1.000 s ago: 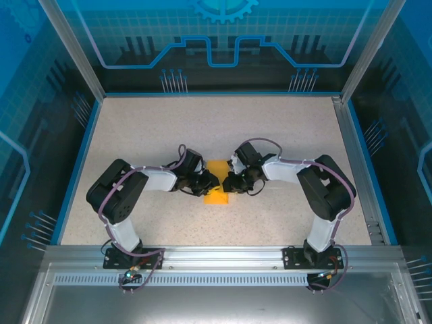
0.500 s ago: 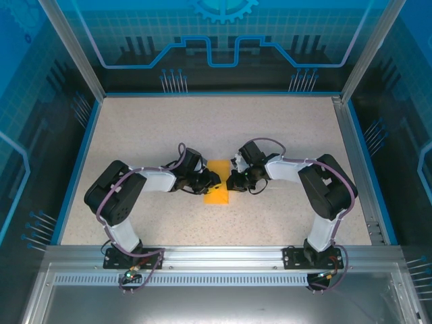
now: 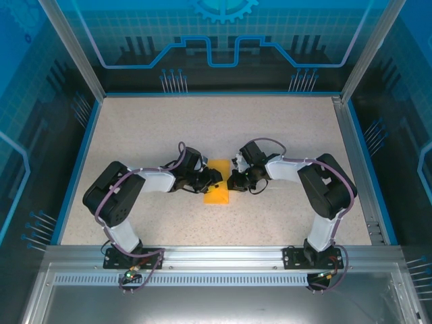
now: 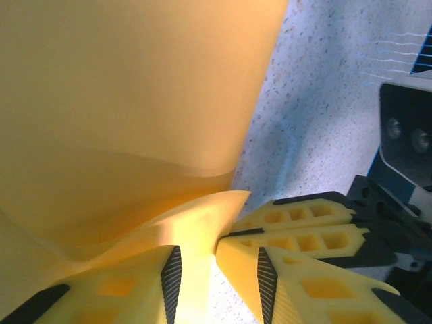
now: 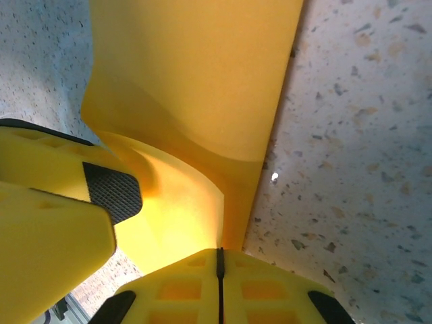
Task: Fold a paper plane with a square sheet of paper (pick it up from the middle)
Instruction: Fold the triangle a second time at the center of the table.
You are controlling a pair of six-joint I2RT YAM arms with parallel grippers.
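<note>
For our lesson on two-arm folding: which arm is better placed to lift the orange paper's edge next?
Right, probably: the right gripper is shut on the raised edge of the paper, while the left gripper stands open.

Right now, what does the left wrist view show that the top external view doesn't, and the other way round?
Left wrist: close detail. The left end effector has its jaws apart around a raised curl of the square sheet of paper. The right end effector is shut, apparently pinching that curled edge.
Top external: the layout. The left arm and right arm reach inward from their bases across the speckled table, inside blue enclosure walls.
Shared: the orange sheet between the two end effectors on the table.
</note>
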